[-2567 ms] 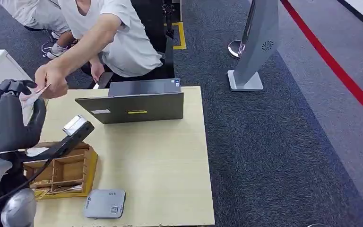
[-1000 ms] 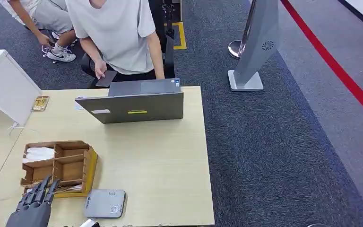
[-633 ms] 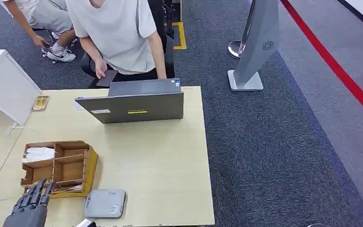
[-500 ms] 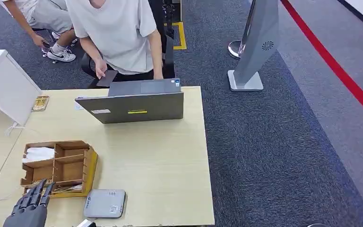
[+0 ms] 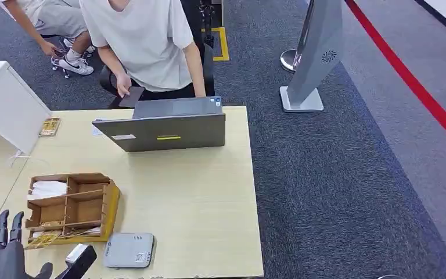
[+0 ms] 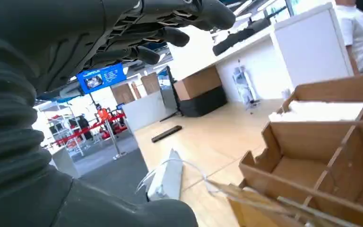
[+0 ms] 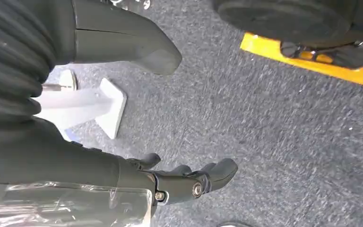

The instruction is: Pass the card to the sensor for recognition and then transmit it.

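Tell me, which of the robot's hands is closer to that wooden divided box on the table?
Left. The left hand hovers just beside the wooden divided box at the table's near corner; the right hand hangs over grey carpet, away from the box.

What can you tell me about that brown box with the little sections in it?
The wooden organizer box looks like thin plywood or cardboard, open on top and split by dividers into several compartments. It sits flat on the light wooden table, near its left edge, with the grey card reader just beside its near corner. One far compartment holds something white, like folded paper. Thin yellowish pieces lie in the nearest section.
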You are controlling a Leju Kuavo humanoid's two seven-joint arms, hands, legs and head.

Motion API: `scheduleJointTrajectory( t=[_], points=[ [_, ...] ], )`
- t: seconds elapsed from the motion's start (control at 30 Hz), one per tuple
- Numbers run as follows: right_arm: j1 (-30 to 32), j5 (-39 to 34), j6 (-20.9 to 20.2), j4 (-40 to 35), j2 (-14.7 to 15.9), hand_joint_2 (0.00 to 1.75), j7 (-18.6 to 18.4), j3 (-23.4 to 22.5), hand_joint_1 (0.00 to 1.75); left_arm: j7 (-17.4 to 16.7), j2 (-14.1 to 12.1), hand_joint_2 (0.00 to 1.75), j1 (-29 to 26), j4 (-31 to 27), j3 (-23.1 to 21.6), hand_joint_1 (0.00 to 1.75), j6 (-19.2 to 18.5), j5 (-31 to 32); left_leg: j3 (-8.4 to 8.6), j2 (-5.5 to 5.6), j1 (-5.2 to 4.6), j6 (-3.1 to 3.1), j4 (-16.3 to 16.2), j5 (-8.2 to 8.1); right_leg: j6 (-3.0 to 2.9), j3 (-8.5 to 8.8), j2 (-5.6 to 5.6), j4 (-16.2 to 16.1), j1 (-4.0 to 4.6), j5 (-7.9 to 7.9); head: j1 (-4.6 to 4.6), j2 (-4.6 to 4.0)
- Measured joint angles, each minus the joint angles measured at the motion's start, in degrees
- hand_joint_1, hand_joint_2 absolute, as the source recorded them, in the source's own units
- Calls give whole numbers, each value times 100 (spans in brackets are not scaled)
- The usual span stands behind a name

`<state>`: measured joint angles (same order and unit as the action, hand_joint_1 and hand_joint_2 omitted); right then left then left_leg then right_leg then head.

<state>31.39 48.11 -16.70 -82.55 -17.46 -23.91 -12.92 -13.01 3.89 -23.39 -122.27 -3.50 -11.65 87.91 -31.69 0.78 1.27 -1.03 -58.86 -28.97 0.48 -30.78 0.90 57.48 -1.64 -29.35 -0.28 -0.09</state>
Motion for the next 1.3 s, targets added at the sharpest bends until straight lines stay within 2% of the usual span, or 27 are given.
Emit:
scheduleJointTrajectory(
  t=[0.23, 0.43, 0.8, 1.3],
  points=[
    [38, -46, 4, -48, 0, 175, -2, 83, 0, -55, -4, 175, 79, 208, -2, 0, 70, 0, 1, 0, 0, 0, 0, 0, 0, -2, 1, 0, -1, 0, 0, 0],
    [76, -53, 6, -103, 0, 175, -2, 166, 0, -68, -107, 175, 237, 430, -142, 0, 293, 0, 2, 0, 0, 0, -1, 0, 0, -4, 0, 0, 0, 0, 0, 0],
    [103, 35, -79, -188, 0, 175, 17, 271, 0, -293, -245, 175, 532, 964, -555, 0, 231, 0, 2, 0, 0, 0, -1, 0, 0, -2, 1, 0, -1, 1, 0, 0],
    [118, 153, -186, -245, 0, 175, 44, 302, 0, -525, -343, 175, 855, 1357, -737, 0, 131, 2, 1, 0, 0, 0, -1, 0, 0, -3, 2, 0, 0, 1, 0, 0]
  ],
)
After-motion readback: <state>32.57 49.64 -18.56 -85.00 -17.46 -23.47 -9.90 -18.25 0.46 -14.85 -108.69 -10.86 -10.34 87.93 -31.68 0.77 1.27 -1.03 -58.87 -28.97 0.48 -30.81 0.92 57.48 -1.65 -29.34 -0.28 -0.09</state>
